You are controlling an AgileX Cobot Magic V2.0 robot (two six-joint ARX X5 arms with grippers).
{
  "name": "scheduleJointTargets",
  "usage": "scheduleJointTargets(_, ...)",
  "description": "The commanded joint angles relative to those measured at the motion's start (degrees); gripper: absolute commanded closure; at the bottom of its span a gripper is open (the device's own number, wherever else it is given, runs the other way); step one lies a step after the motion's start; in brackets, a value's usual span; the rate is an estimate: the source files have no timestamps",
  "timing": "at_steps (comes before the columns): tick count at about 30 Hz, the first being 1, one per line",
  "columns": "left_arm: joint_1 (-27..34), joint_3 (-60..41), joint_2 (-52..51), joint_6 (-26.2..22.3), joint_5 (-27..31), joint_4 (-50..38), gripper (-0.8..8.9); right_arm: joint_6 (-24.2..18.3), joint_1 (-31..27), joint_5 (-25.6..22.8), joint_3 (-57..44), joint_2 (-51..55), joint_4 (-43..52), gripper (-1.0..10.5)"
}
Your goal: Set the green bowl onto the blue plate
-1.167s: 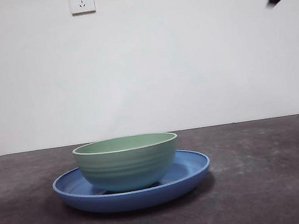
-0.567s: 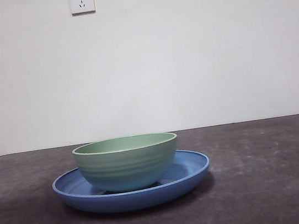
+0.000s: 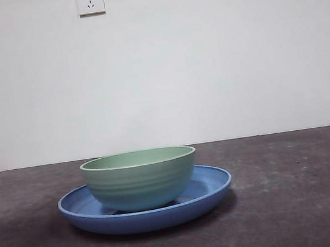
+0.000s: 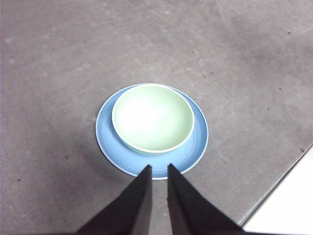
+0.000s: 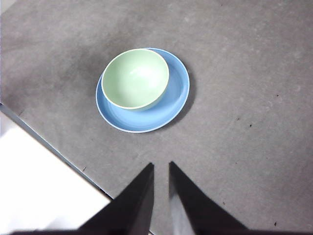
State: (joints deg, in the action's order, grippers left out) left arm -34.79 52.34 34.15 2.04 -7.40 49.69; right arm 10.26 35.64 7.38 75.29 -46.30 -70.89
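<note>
Item: green bowl (image 3: pixel 140 179), pale mint, faintly ridged outside, lighter rim; upright, lower centre of the front view, seated inside the blue plate (image 3: pixel 214 185). Both wrist views show it off-centre in the plate, its wall close to one side of the raised rim and a broad blue crescent bare on the other; whether bowl and rim actually touch cannot be told. Item: blue plate, wide, shallow, glossy; flat on the dark grey worktop (image 3: pixel 305 202), lower centre of the front view, clearly wider than the bowl. Item: left tool (image 4: pixel 158 169), empty, its two black jaws drawn near together with only a narrow slit between them; it hangs high above the worktop, its tips overlapping the plate's rim in the lower middle of its own view, touching nothing. Item: right tool (image 5: pixel 160 166), likewise empty and nearly closed, high above, with bowl and plate well apart from it in the upper left of its view. Neither tool shows in the front view. Fixture: white wall socket (image 3: pixel 90 0), top left of the front view. Status, as judged: placement done, bowl released and resting steady; nothing appears left beyond parking the arms.
</note>
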Motion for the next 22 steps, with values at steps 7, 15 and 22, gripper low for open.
scheduleJointTargets(7,-0.20,0.00,-0.79,0.11,-0.04,-1.42,7.66,-0.52,0.50,0.04,0.81,-0.28,0.61,9.0)
scheduleJointTargets(15,15.17,-16.41,-8.87,-9.99,-0.04,-21.44,7.66,-0.52,0.50,0.04,0.81,-0.28,0.61,9.0)
scheduleJointTargets(22,27.45,-40.35,-24.57,-11.93,0.00,-41.55,7.66,-0.52,0.50,0.04,0.81,-0.28,0.63,9.0)
